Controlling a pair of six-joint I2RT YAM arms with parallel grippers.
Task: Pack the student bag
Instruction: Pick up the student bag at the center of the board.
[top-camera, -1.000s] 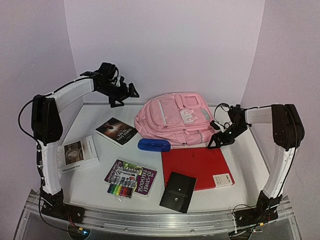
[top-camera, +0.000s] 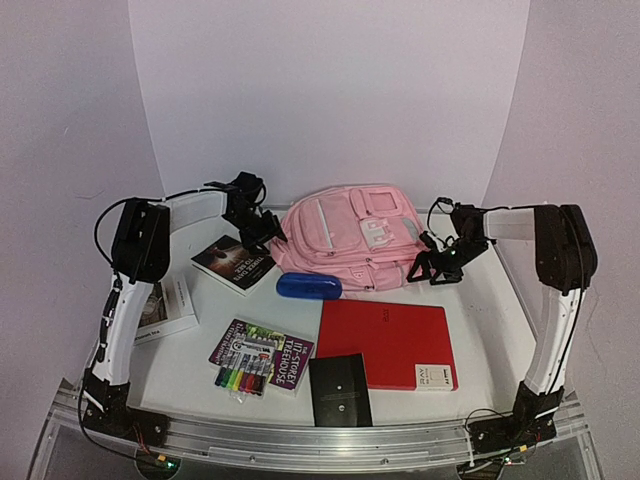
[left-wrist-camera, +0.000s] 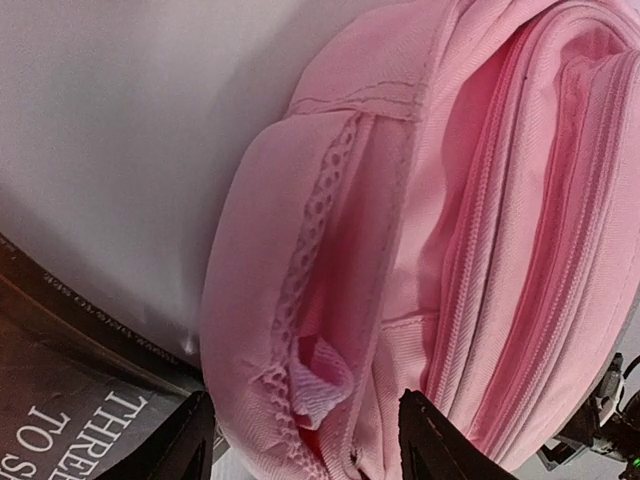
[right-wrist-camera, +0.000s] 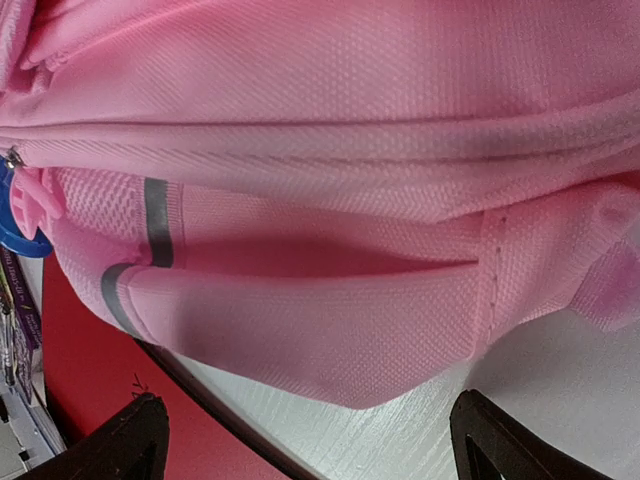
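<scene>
The student bag (top-camera: 345, 230), a big pink backpack with grey trim, lies flat at the back middle of the table. My left gripper (top-camera: 262, 235) is at the bag's left side. In the left wrist view the gripper (left-wrist-camera: 305, 450) is open, its dark fingertips (left-wrist-camera: 190, 445) on either side of the bag's (left-wrist-camera: 520, 200) mesh side pocket (left-wrist-camera: 310, 300). My right gripper (top-camera: 437, 268) is at the bag's front right corner. In the right wrist view it (right-wrist-camera: 315, 445) stands wide open just below the bag's (right-wrist-camera: 350, 100) lower pocket, with bare table between its fingers.
A blue case (top-camera: 308, 286) lies against the bag's front. A red folder (top-camera: 385, 340), a black notebook (top-camera: 340, 390), markers on a colourful book (top-camera: 258, 362), a dark book (top-camera: 235, 262) and a white box (top-camera: 165, 305) lie nearer me.
My left arm has come down from high at the back to the bag's left side, its jaws narrowing. The right gripper has moved slightly back at the bag's corner. The red folder and black notebook sit slightly shifted.
</scene>
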